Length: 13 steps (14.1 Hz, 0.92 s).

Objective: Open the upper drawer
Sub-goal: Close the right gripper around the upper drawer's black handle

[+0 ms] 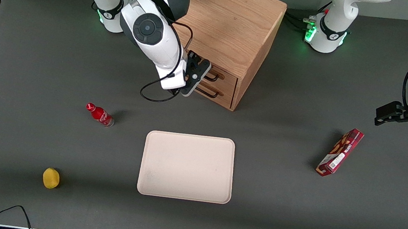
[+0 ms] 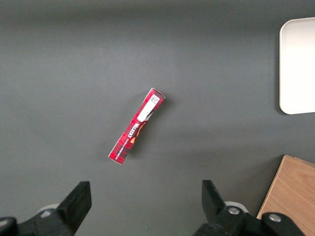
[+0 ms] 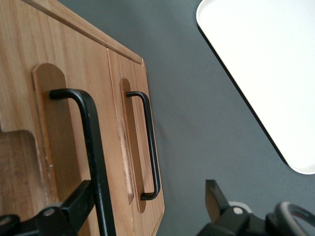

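The oak cabinet point(image 1: 234, 25) stands with both drawers shut flush. The upper drawer point(image 1: 228, 77) has a long black wire handle point(image 1: 214, 77); below it is the lower drawer's handle point(image 1: 210, 92). My right gripper point(image 1: 201, 76) is open and held right in front of the drawer fronts, at the working arm's end of the handles. In the right wrist view the upper drawer's handle point(image 3: 93, 147) runs just inside one fingertip point(image 3: 76, 201), between the open jaws and untouched by the pads. The lower handle point(image 3: 150, 147) also lies within the gripper's point(image 3: 147, 209) span.
A cream tray point(image 1: 186, 166) lies nearer the front camera than the cabinet. A red bottle point(image 1: 100, 114) and a yellow fruit point(image 1: 51, 178) lie toward the working arm's end. A red snack box point(image 1: 340, 152) lies toward the parked arm's end. A black cable point(image 1: 154, 91) hangs from the wrist.
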Tool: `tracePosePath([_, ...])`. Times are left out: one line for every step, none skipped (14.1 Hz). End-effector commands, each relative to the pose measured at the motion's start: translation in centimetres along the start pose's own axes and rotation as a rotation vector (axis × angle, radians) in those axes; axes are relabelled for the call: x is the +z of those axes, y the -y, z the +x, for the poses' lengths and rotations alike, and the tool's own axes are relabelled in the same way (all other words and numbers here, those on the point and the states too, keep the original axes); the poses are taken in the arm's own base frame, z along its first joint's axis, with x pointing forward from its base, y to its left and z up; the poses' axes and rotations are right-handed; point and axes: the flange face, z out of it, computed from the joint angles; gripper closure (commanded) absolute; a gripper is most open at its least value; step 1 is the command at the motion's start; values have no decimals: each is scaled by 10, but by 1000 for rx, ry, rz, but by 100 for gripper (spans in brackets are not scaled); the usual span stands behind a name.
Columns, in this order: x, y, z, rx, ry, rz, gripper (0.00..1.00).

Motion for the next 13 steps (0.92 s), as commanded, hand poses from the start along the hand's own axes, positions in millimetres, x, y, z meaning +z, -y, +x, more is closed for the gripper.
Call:
tracePosePath([8,1,0,12,-15,-6,0])
tracePosePath([12,1,0,12,-21,-8,0])
tracePosePath([14,1,0,15,-27,-10,0])
tracePosePath([15,0,1,15,-31,-11,0])
tracePosePath([21,-2,1,16,-26,-6,0])
tracePosePath([22,-4,3,20,-34,-7,0])
tracePosePath([23,-5,4,21,-41,-7,0])
tracePosePath([28,-8,4,24,-38,-4,0])
tracePosePath([30,-11,5,27,-44,-3,0])
tracePosePath([30,-13,6,31,-51,-5,0])
tracePosePath([30,-15,6,32,-53,-7,0])
tracePosePath([30,-17,6,29,-50,-17,0])
tracePosePath([33,-20,6,23,-43,-30,0])
